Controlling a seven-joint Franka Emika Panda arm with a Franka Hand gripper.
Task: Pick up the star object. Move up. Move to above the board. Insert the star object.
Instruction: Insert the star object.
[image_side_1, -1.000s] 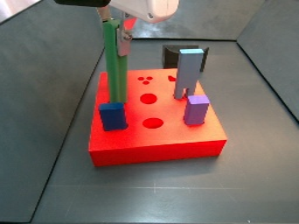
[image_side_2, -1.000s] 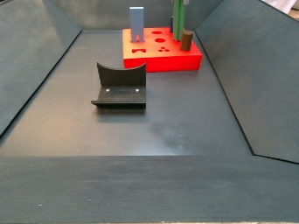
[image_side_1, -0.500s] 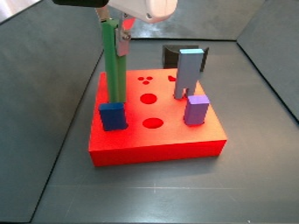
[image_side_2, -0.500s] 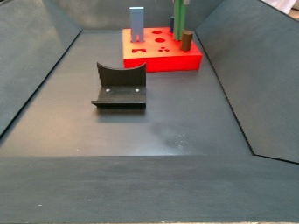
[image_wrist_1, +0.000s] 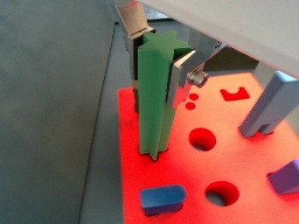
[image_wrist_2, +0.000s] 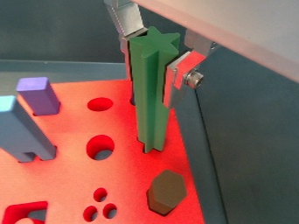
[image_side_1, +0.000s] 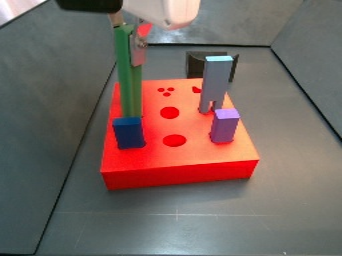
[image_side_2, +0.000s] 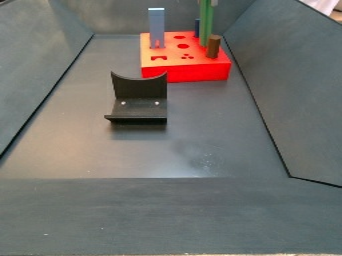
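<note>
The star object (image_side_1: 130, 75), a tall thin green rod with ridged sides, stands upright with its lower end in the board (image_side_1: 187, 165), near the middle of the board's left edge. The board is a flat red square block with holes. My gripper (image_side_1: 131, 28) is directly above it, its fingers on either side of the rod's top. In both wrist views the silver fingers (image_wrist_1: 181, 66) (image_wrist_2: 177, 70) press against the star-shaped top of the rod (image_wrist_1: 158, 96) (image_wrist_2: 152, 87). The gripper (image_wrist_1: 160, 54) (image_wrist_2: 155, 57) is shut on it. The rod also shows in a side view (image_side_2: 205, 18).
On the board stand a light-blue tall block (image_side_1: 214, 85), a purple block (image_side_1: 225, 125), a dark blue block (image_side_1: 128, 132) just in front of the rod, and a short brown cylinder (image_side_2: 211, 44). The fixture (image_side_2: 138, 98) stands on the grey floor. Sloped walls enclose the floor.
Almost nothing: the gripper housing has shifted very slightly above the rod, and the rod stands in the same place in the board.
</note>
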